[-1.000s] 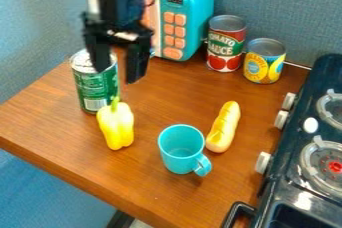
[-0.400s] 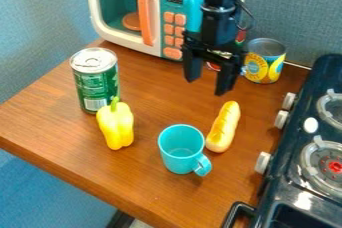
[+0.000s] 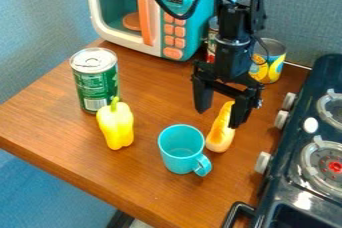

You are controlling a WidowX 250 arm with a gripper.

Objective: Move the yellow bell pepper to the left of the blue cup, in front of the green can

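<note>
The black gripper (image 3: 219, 118) hangs open above the upper end of the yellow toy bread (image 3: 219, 136), its right finger overlapping the bread in view. Nothing is held between its fingers. Just left of the bread stands a turquoise cup (image 3: 180, 151), upright, with its handle toward the lower right. Farther left, a yellow bell pepper (image 3: 117, 126) stands in front of a green can (image 3: 95, 83).
A toy microwave (image 3: 127, 12) stands at the back. A red can (image 3: 212, 42) and a yellow can (image 3: 270, 61) are behind the arm, partly hidden. The dark stove (image 3: 294, 172) with its knobs borders the wooden table (image 3: 73, 147) on the right.
The gripper has swung from above the green can at the left over to the right, then lower and nearer, to the bread. The objects on the table have kept their places.
</note>
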